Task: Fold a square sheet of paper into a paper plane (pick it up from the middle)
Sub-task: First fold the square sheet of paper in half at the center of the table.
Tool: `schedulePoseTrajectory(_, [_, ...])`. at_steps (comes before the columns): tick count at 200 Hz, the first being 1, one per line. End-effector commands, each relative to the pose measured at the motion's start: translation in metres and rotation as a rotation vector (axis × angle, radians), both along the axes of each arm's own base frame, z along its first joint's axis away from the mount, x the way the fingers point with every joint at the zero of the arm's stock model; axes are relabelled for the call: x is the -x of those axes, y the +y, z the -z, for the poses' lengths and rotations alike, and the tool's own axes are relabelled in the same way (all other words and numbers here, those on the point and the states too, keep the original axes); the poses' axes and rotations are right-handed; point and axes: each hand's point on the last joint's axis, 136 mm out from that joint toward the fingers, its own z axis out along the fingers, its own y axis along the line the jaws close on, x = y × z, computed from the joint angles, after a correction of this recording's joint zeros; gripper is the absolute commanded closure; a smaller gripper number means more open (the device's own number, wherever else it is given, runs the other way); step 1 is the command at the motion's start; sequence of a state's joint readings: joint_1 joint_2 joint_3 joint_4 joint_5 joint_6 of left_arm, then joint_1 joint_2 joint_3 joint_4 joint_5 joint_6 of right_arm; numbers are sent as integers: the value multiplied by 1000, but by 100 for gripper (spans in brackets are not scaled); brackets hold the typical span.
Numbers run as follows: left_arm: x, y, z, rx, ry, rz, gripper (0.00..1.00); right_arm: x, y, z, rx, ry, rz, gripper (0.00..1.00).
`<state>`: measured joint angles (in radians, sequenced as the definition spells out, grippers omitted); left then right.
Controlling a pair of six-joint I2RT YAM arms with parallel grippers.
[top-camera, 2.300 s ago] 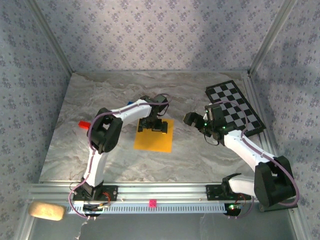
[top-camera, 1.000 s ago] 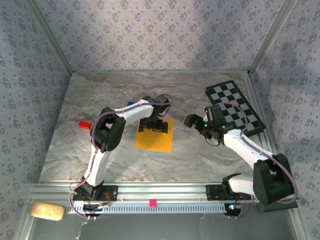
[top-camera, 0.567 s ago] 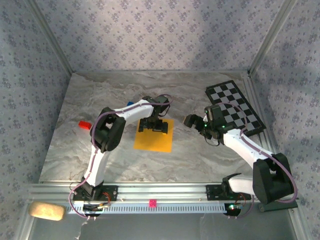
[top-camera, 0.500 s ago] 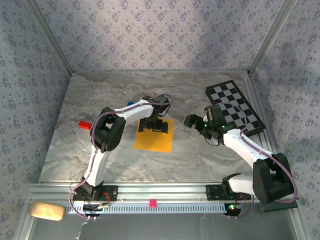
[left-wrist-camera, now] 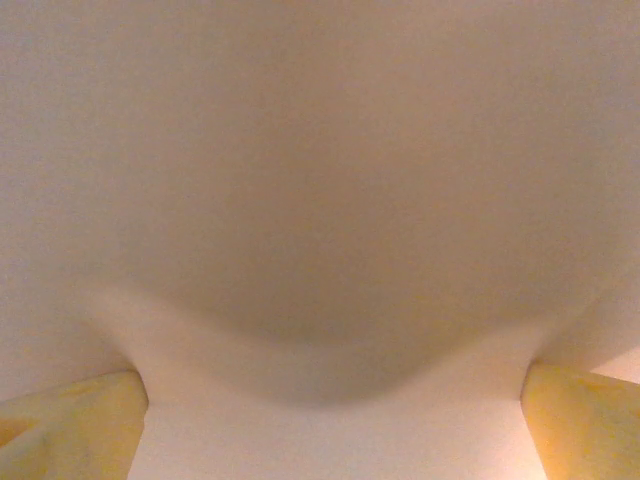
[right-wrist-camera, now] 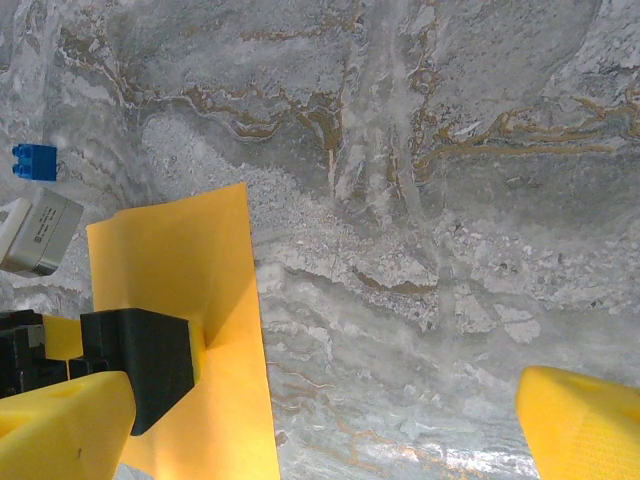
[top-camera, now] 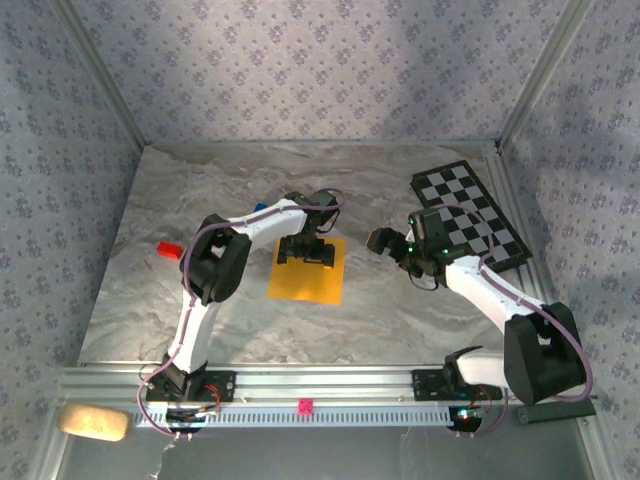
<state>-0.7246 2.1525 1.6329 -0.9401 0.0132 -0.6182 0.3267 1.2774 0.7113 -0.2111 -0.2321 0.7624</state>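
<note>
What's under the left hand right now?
The square sheet of paper, lying on the marble table; the left hand rests, spread wide, on its far part. The patch directly beneath the hand is covered, so any crease there can't be seen.

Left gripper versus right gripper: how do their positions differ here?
The left gripper sits on the far half of the square sheet of paper; the right gripper hangs beside it, over the marble table. The left gripper touches the paper; the right gripper touches nothing. Both are open.

You're looking at an orange-yellow square sheet of paper (top-camera: 305, 282), a grey, brown-veined marbled tabletop (top-camera: 200, 300), a black-and-white checkered board (top-camera: 470, 212), a blue cube (right-wrist-camera: 34, 162), a red block (top-camera: 167, 249) and lilac flowered walls (top-camera: 300, 70).
</note>
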Motion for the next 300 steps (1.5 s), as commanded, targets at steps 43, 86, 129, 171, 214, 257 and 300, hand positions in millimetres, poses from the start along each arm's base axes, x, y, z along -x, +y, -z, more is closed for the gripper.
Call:
schedulePoseTrajectory(43, [13,-10,20,43,58,35,15,-2,-9,-9,25,-27,47,0])
schedulePoseTrajectory(86, [6,-20,9,95,14,46,32,0,-22,-17,51,-70,96,0])
schedulePoseTrajectory(129, [2,-34,-5,188,-35,79,50,5,-26,-15,56,-67,114,0])
schedulePoseTrajectory(171, [-1,-44,-19,264,-73,86,61,5,-29,-16,56,-71,128,0])
schedulePoseTrajectory(214, [-2,-76,-52,498,-112,128,61,5,-32,-18,65,-77,140,0])
schedulePoseTrajectory(257, [-3,-104,-89,817,-62,118,62,6,-40,-17,95,-73,165,0])
schedulePoseTrajectory(300, [-8,-109,-104,976,-8,73,62,5,-41,-28,71,-133,172,0])
